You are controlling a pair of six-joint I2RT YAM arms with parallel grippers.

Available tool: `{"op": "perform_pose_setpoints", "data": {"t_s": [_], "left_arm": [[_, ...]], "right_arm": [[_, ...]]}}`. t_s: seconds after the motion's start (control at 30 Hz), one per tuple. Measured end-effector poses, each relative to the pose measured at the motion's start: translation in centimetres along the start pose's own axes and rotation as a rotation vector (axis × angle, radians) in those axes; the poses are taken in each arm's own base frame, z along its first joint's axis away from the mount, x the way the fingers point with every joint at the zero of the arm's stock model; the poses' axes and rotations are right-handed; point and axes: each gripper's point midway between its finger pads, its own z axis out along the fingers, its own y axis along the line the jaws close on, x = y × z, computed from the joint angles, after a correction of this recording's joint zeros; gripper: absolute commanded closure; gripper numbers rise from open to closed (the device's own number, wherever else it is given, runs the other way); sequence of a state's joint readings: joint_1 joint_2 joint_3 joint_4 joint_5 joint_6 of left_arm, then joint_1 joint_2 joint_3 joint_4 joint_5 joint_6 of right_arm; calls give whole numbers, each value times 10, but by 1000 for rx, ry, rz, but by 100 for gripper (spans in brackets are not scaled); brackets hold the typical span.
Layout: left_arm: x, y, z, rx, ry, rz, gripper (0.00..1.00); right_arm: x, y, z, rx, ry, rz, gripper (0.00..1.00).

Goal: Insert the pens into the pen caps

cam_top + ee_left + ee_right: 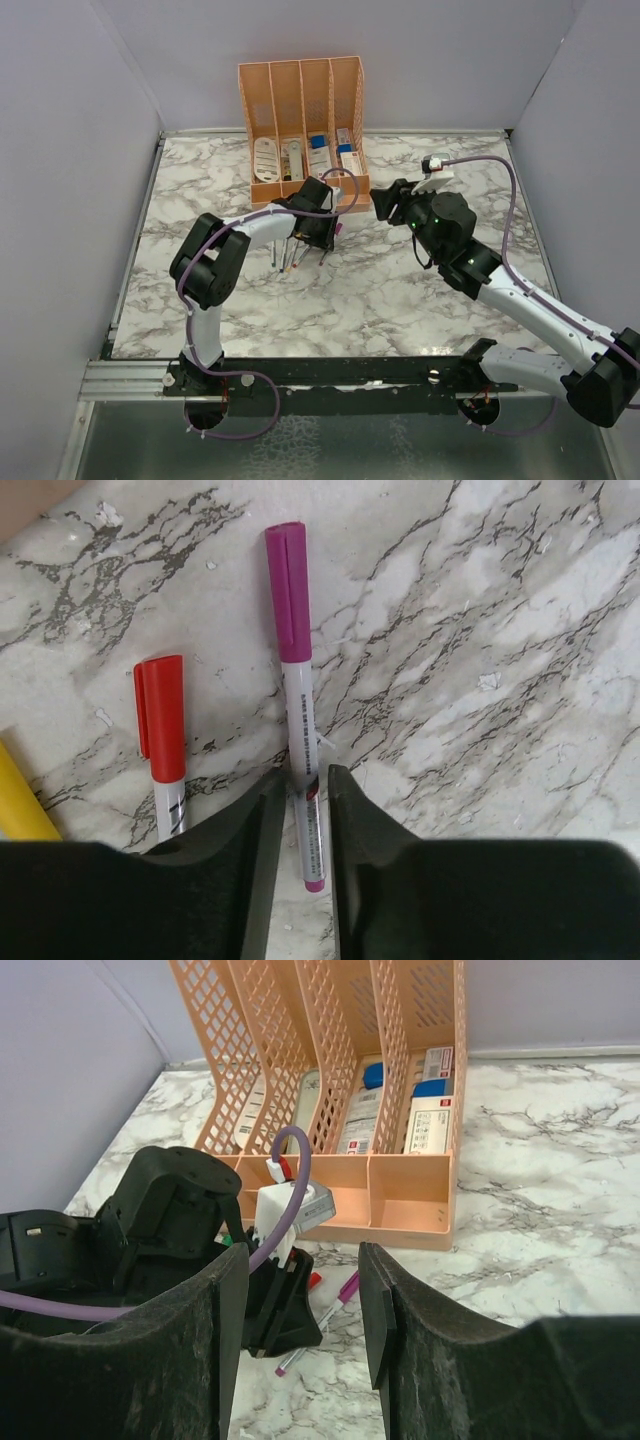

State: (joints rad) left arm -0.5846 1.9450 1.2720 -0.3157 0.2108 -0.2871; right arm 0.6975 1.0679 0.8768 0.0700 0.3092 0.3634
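Robot lab bench (400, 290), grey enclosure walls (60, 150)

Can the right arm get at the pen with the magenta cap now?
Probably not: the left hand stands over the magenta-capped pen, its fingers either side of it, blocking the right hand.

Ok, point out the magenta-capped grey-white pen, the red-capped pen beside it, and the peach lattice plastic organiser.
Magenta-capped grey-white pen (288, 590), left wrist view, on its cap.
Red-capped grey-white pen (160, 710), left wrist view, on its cap.
Peach lattice plastic organiser (410, 1200), right wrist view, on its low front.
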Motion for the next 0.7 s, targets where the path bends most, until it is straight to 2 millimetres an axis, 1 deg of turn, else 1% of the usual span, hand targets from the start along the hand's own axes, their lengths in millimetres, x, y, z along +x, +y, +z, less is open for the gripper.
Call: {"op": "perform_pose_setpoints", "data": {"t_s": [0.1, 0.3, 0.43, 0.53, 0.63, 0.7], "left_arm": [[-4, -1, 1, 0, -12, -5, 65], [-5, -2, 0, 2, -15, -13, 63], [-1, -2, -8, -8, -10, -25, 62], [-8, -6, -23, -9, -42, -31, 62], [-27, -15, -49, 1, -120, -27, 62], [-40, -19, -69, -3, -182, -22, 61]], "right_arm": [[3, -1, 0, 4, 10, -3, 53], [3, -1, 0, 4, 12, -4, 52], [3, -4, 0, 23, 10, -2, 49], [7, -14, 1, 73, 19, 5, 46], [15, -31, 3, 131, 46, 15, 45], [20, -54, 4, 192, 56, 35, 45]]}}
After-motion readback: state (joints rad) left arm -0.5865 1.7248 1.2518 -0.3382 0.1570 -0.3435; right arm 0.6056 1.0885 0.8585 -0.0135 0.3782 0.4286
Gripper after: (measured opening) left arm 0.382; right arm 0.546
